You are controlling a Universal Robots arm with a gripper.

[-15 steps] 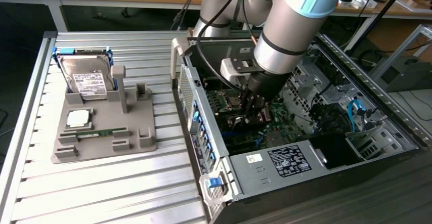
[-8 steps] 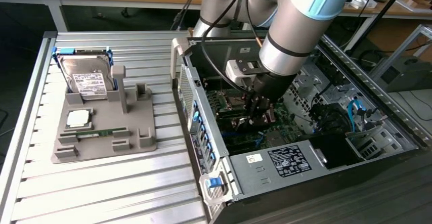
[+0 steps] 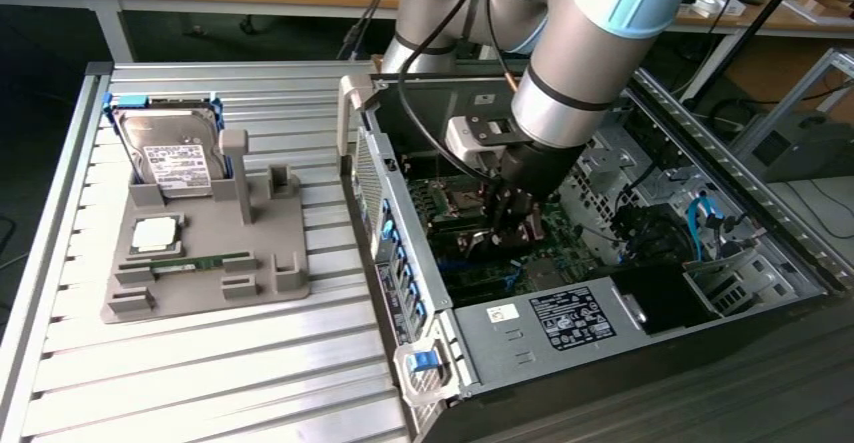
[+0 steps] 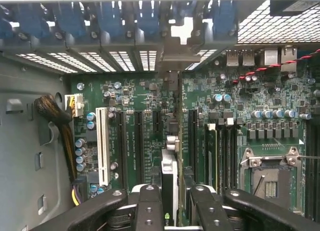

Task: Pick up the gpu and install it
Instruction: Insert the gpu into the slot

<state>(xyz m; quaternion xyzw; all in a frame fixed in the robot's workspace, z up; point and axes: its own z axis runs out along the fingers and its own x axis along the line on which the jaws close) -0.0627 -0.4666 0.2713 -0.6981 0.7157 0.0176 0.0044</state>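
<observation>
wrist view | gripper (image 4: 172, 203) pinching gpu (image 4: 170, 176) edge-on | held upright over motherboard (image 4: 145, 98) slots, aligned for insertion | not yet seated

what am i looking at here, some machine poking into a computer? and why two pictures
It is a robot arm reaching into an open computer case lying on a slatted metal table. One picture comes from a camera standing off to the side; the other comes from a camera on the arm's wrist, looking down past the gripper at the green motherboard. The gripper is shut on the gpu, a thin card seen edge-on, held down over the long slots on the board. Outside the case, a grey tray holds a hard drive, a memory stick and a square silvery chip.
</observation>
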